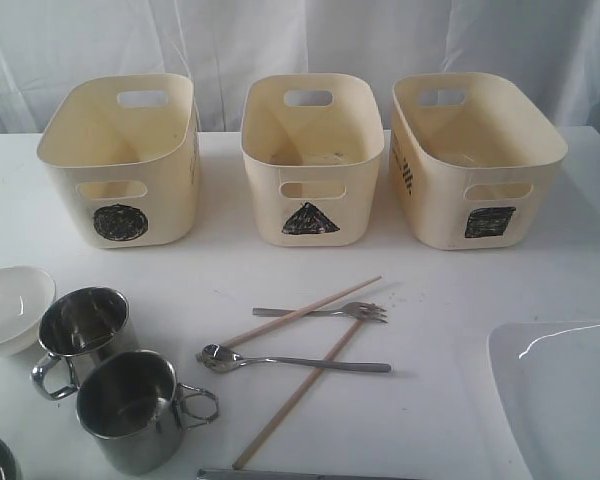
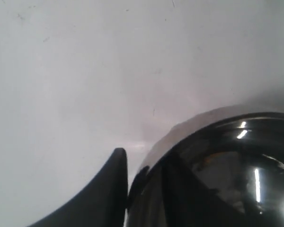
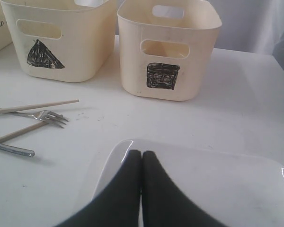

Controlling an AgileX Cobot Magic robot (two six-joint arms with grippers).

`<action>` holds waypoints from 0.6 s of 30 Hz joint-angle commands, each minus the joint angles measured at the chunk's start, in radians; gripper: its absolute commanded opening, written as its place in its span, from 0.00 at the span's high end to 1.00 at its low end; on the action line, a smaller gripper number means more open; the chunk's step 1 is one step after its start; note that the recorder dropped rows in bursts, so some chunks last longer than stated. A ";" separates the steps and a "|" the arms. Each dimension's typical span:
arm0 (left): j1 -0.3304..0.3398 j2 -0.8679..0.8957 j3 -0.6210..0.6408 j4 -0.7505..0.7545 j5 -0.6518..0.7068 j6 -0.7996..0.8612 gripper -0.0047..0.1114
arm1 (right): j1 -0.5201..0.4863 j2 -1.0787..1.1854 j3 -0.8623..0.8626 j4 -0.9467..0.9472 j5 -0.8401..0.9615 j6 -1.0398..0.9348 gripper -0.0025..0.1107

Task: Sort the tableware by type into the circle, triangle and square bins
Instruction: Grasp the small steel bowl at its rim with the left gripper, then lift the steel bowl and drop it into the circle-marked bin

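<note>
Plate (image 3: 203,184) lies just beneath the right gripper (image 3: 141,158), whose jaws are pressed together, empty; a steel mug (image 2: 227,170) sits just beside one of the left gripper's fingers (image 2: 114,189), jaws partly open. Sorting looks unstarted; next, the left jaws must close on the steel rim

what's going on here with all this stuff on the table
Sorting hasn't begun. The circle bin, triangle bin and square bin look empty. The mugs, bowl, fork, spoon, chopsticks and plate lie on the table. The right fingers are pressed together over the plate's edge. One left finger sits beside a shiny steel rim; the left jaws are partly open, but their grip is unclear.
</note>
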 commanded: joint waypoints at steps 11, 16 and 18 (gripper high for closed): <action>-0.005 -0.006 -0.114 -0.011 0.254 0.036 0.96 | -0.005 -0.006 0.002 -0.002 -0.003 0.000 0.98; -0.005 -0.006 -0.237 0.005 0.502 0.070 0.96 | -0.005 -0.006 0.002 -0.002 -0.003 0.000 0.98; -0.005 -0.006 -0.284 -0.010 0.557 0.085 0.96 | -0.005 -0.006 0.002 -0.002 -0.003 0.000 0.98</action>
